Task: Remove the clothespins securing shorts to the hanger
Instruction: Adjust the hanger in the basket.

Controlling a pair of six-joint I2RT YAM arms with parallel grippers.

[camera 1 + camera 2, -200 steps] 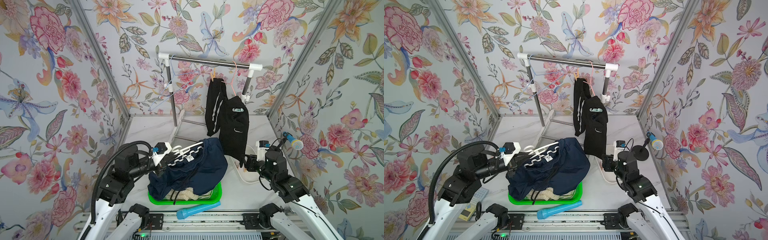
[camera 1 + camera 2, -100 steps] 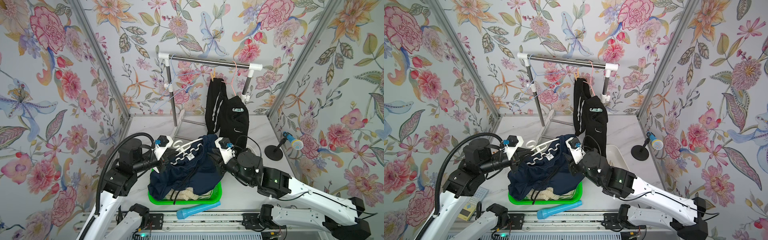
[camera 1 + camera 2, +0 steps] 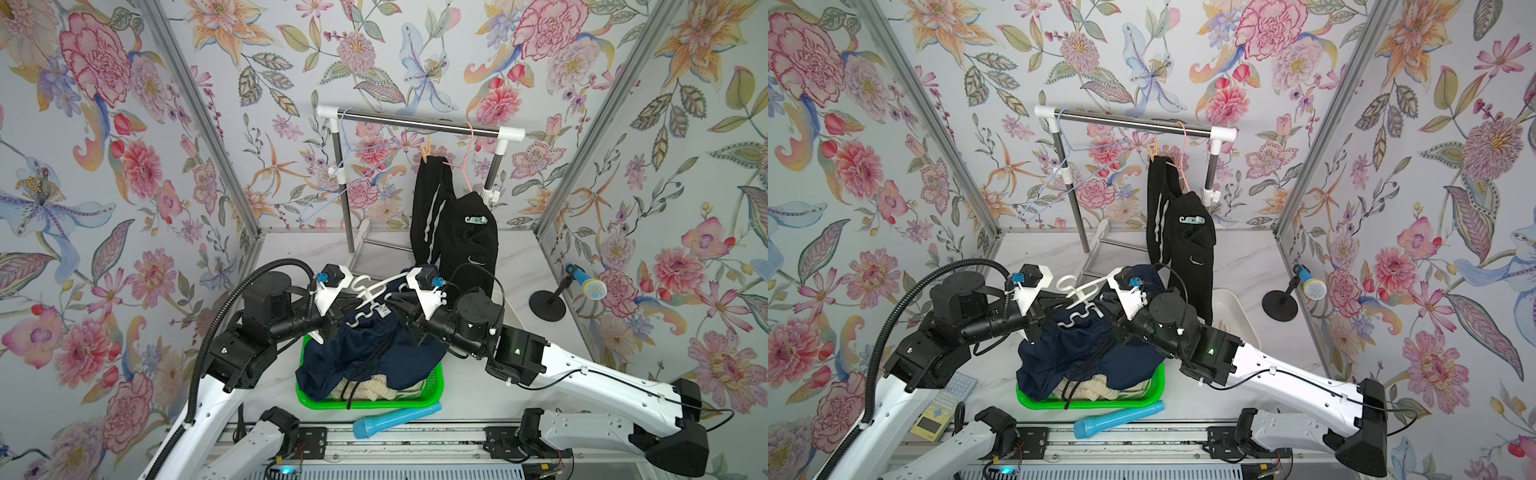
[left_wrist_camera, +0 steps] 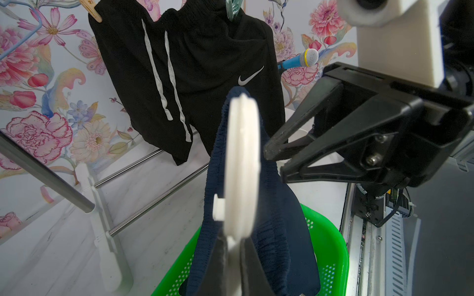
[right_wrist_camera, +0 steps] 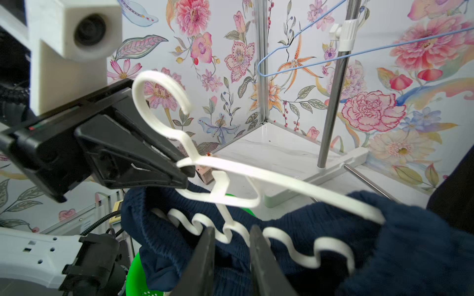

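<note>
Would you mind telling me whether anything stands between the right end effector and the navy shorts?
Yes: the white hanger has its wavy lower bar crossing between the open jaws of the right end effector, in front of the navy shorts. Nothing else visible intervenes.

The walls (image 3: 124,166) showed pink, orange and blue flowers on pale grey. The black shorts (image 3: 461,237) bore pale drawstrings and a white tick; the navy shorts (image 3: 374,349) were plain. The hanger (image 5: 295,189) was white, the basket (image 3: 374,404) bright green, the tube (image 3: 395,420) light blue, the clothespin (image 3: 425,150) tan; the buried shorts (image 3: 370,388) seemed cream-beige.

Navy shorts (image 3: 374,357) draped, tan clothespin (image 3: 425,150) pinning black shorts (image 3: 465,237)
</note>
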